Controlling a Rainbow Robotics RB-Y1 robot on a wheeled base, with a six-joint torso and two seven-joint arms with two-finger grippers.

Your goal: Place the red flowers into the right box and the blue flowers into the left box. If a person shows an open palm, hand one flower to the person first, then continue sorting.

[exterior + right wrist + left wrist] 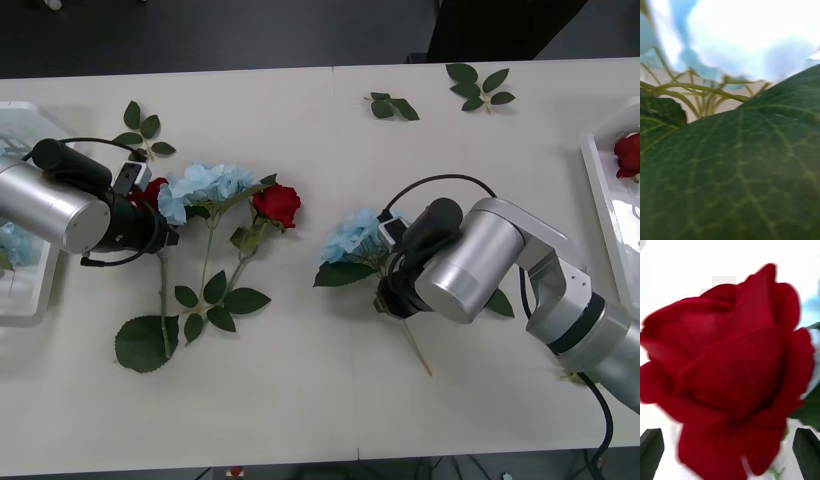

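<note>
**Both grippers down on flowers, neither lifted yet**

My left gripper point(730, 450) has its two dark fingers point(651, 448) spread wide at either side of a red rose point(728, 367), which sits between them, bloom toward the camera. From the front view I place this gripper point(150, 200) low over the table's left part, at the rose's head point(150, 193), with a blue flower point(205, 188) touching just beside it and a second red rose point(277, 204) past that. Nothing is clamped yet, as I read it.

My right gripper point(392, 262) is at the middle of the table, pressed in among the leaves of another blue flower point(350, 238). A big green leaf point(737, 176) and the flower's pale stalks point(703, 93) crowd its wrist camera, and I cannot tell whether its fingers are open or closed.

Step in hand, in my judgement: the pick, one flower per arm. Next the left must close on the rose and carry it across to the right box point(605, 215), where one red bloom point(628, 155) already lies; the blue flower belongs in the left box point(30, 305).

Both forearms lie low and near level, wrists turned inward toward the table's centre. No open palm is in sight.
</note>
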